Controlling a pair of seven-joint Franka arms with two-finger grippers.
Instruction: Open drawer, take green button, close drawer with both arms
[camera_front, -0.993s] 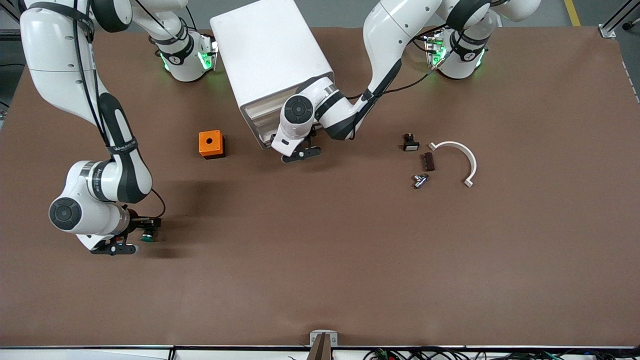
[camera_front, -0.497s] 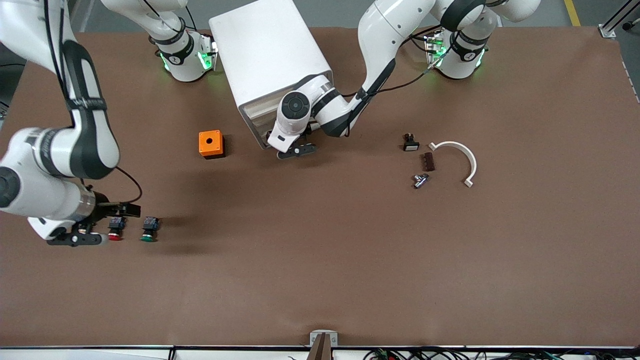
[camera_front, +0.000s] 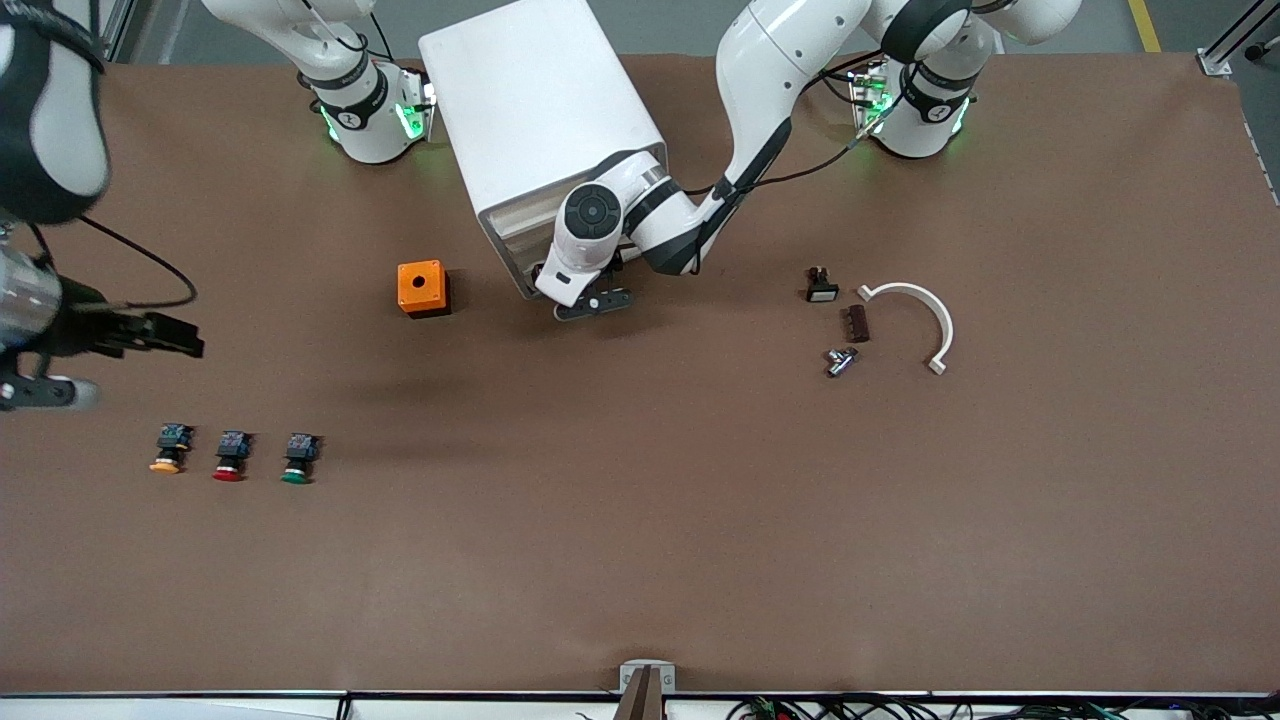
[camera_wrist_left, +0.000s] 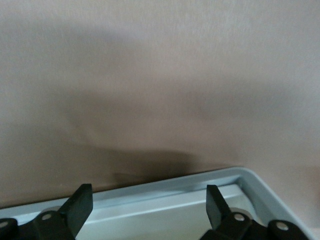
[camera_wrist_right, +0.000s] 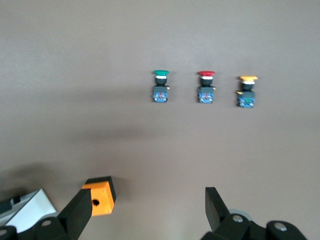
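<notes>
The green-capped button (camera_front: 297, 459) stands alone on the table, last in a row with a red-capped (camera_front: 230, 457) and an orange-capped one (camera_front: 169, 449). It also shows in the right wrist view (camera_wrist_right: 160, 86). My right gripper (camera_front: 45, 392) is open and empty, high over the right arm's end of the table (camera_wrist_right: 147, 197). My left gripper (camera_front: 590, 302) is open against the low front of the white cabinet (camera_front: 540, 100). The drawer (camera_front: 525, 265) looks flush with the others. Its white edge (camera_wrist_left: 165, 200) lies between my left gripper's open fingers (camera_wrist_left: 147, 192).
An orange box (camera_front: 422, 288) with a hole sits beside the cabinet, toward the right arm's end. Toward the left arm's end lie a small black part (camera_front: 821, 285), a brown block (camera_front: 856, 323), a metal fitting (camera_front: 840, 360) and a white curved piece (camera_front: 941, 311).
My right gripper let go of the green button, rose and drew away toward the right arm's end, uncovering the other two buttons. My left gripper moved slightly in toward the cabinet front, then stayed.
</notes>
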